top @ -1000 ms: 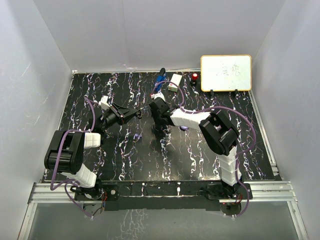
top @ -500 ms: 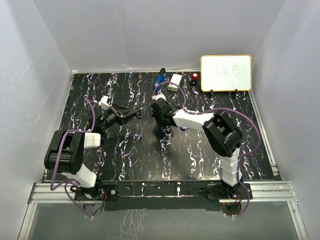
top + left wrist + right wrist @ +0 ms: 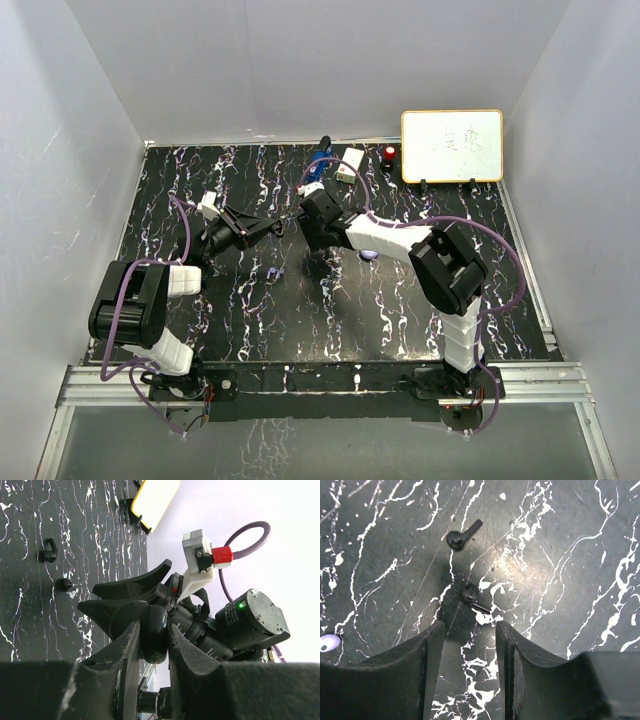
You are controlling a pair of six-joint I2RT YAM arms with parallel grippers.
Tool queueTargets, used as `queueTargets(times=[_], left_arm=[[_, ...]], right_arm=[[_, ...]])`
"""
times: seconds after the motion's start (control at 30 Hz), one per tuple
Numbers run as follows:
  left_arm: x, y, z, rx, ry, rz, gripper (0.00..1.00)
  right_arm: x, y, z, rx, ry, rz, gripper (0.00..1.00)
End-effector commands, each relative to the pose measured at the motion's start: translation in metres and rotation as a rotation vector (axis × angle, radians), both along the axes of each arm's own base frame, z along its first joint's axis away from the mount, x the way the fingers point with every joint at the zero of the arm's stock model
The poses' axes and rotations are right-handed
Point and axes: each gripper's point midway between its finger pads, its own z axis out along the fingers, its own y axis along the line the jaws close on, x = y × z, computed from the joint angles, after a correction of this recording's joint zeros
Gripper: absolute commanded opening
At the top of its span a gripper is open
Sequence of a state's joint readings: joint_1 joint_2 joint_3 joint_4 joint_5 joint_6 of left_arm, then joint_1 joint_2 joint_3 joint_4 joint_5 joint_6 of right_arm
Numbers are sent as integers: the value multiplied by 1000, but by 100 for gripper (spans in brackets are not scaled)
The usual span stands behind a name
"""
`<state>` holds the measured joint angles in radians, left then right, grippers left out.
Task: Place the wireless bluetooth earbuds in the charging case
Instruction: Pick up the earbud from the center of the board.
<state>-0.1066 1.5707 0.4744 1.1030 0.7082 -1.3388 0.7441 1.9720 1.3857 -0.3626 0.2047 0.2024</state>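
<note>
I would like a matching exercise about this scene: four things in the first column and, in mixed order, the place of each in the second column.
Things:
1. black case
2. black earbuds
3. whiteboard
4. blue tool

Places:
a. far right corner of the table
b. clamped between the left fingers
c. far edge, next to the white box
d. lying on the table before the open right fingers

Pairs: 1-b, 2-d, 3-a, 4-c
</note>
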Motion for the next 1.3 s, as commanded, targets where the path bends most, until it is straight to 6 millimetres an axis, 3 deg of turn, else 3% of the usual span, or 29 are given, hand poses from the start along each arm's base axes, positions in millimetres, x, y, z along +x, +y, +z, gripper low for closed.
queueTargets(times=[0.0,1.27], left_arm=[[-2,1,17,-6,-65,-12,0],[-5,7,20,-3,-69,1,0]], right_arm=[[21,19,21,63,-69,14,44],[36,21,-4,22,-40,43,39]])
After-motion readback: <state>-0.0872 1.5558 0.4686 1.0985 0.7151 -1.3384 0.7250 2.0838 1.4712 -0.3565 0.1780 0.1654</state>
